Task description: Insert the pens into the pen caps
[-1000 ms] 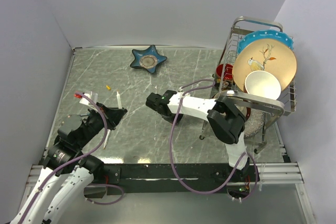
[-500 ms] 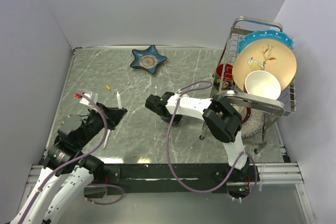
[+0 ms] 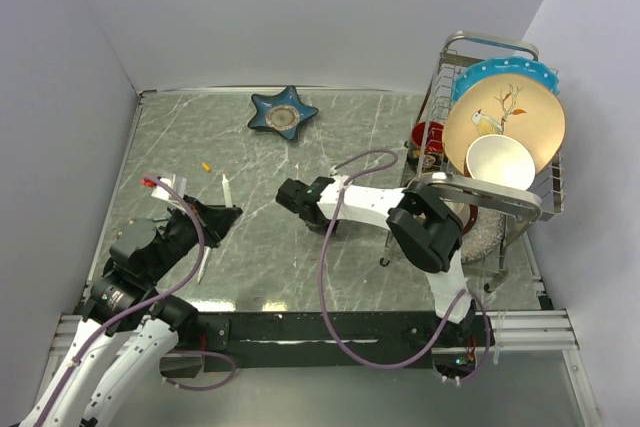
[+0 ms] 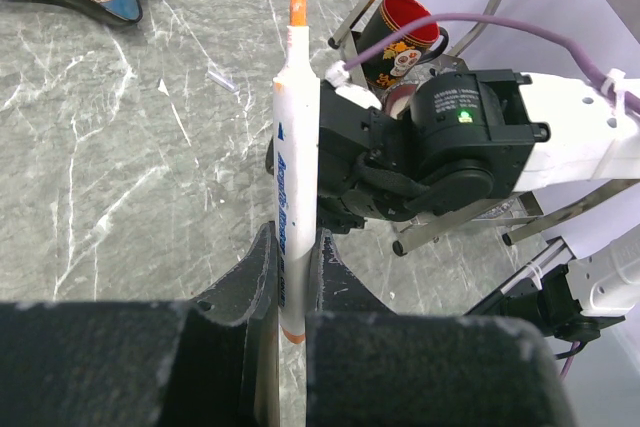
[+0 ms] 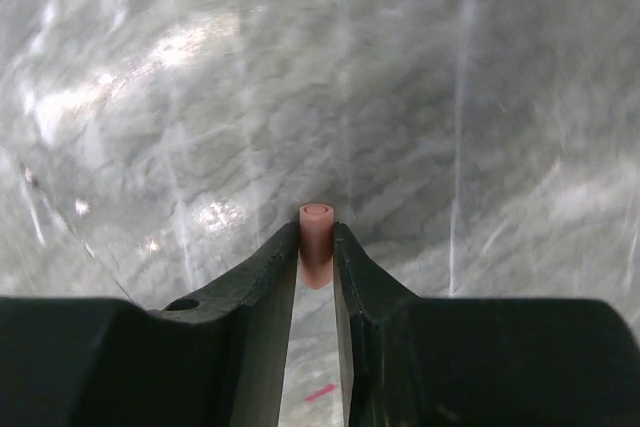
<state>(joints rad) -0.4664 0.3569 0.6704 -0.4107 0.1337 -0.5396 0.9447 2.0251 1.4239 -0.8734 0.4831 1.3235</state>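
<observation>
- Since a second ago, the right gripper (image 3: 292, 194) has slid slightly leftward over the grey marble-patterned table (image 3: 260, 257). Its jaws have drawn in, and the purple cable (image 3: 370, 153) over that arm arches higher. The left arm has kept its place.
- In the right wrist view, the two black fingers (image 5: 265, 277) press against both sides of a short pinkish-orange tube cap (image 5: 317, 232). The cap's open mouth shows just past the fingertips. I cannot tell whether the cap rests on the table or is lifted off it.
- The left gripper (image 4: 292, 247) is clamped on a thin white stick pen with blue lettering (image 4: 293, 147). The pen's orange tip (image 4: 297, 7) points away from the wrist.
- A second thin white pen (image 3: 226, 190) lies loose on the table, near the left gripper's tips but apart from them.
- A tiny yellow cap (image 3: 207, 166) lies well beyond that pen, farther back.
- A dark blue star-shaped dish (image 3: 283, 114) sits near the far edge of the table.
- A wire dish rack (image 3: 545, 197) stands at the right, holding a tan plate with a bird design (image 3: 505, 112), a blue plate behind it and a white bowl (image 3: 500, 162).
- A red patterned mug (image 4: 405, 27) stands by the rack.
</observation>
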